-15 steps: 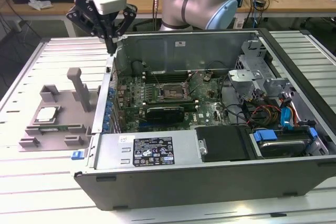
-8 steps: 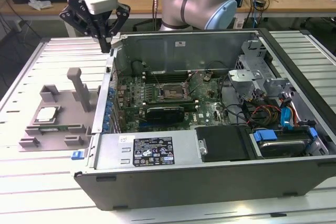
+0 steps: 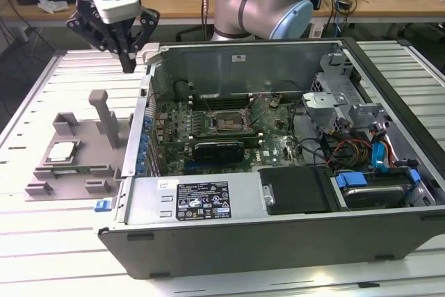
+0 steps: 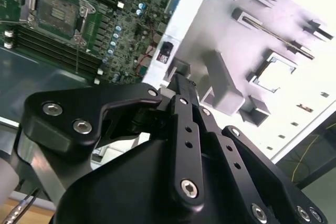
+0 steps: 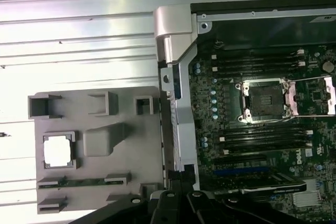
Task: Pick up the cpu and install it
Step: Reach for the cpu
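Nothing can be read; print on the computer case's (image 3: 278, 241) black label (image 3: 201, 200), well apart from the claw (image 3: 128, 67), is too small.

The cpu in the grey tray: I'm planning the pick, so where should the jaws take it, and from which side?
The small flat square silver-grey cpu lies top-up in a square recess of the grey plastic tray, so probably come straight down from above and pinch two opposite thin edges; its flat pose leaves nothing else to hold.

Hand (image 3: 128, 65) points down — jaws pressed together.
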Tool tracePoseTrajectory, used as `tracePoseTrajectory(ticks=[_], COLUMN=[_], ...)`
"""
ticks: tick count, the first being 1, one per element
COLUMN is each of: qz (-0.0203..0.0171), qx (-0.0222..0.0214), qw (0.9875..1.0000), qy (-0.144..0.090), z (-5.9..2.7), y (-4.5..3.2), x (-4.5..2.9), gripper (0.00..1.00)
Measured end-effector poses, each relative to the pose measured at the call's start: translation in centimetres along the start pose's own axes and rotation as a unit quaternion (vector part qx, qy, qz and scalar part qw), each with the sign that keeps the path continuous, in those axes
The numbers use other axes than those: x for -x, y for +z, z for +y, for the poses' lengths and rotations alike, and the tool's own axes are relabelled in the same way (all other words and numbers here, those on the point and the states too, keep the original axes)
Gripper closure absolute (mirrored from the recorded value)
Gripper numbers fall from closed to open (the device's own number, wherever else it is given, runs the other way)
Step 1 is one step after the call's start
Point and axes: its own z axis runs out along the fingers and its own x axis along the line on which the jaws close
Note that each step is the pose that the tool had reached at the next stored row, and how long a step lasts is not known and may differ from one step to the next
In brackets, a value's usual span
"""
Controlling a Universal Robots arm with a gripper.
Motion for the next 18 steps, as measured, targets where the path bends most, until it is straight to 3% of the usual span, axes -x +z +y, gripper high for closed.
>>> tracePoseTrajectory(ticks=[5, 10, 18], qz=[0.0000, 0.0000, 0.0000], qx=[0.0000, 0.0000, 0.0000], qw=[1.0000, 1.0000, 1.0000], qy=[0.000, 0.000, 0.000], z=[-0.10, -0.29, -0.50], y=[0.29, 0.94, 1.58], x=[-1.13, -3.22, -5.69], gripper=[0.89, 0.89, 0.89])
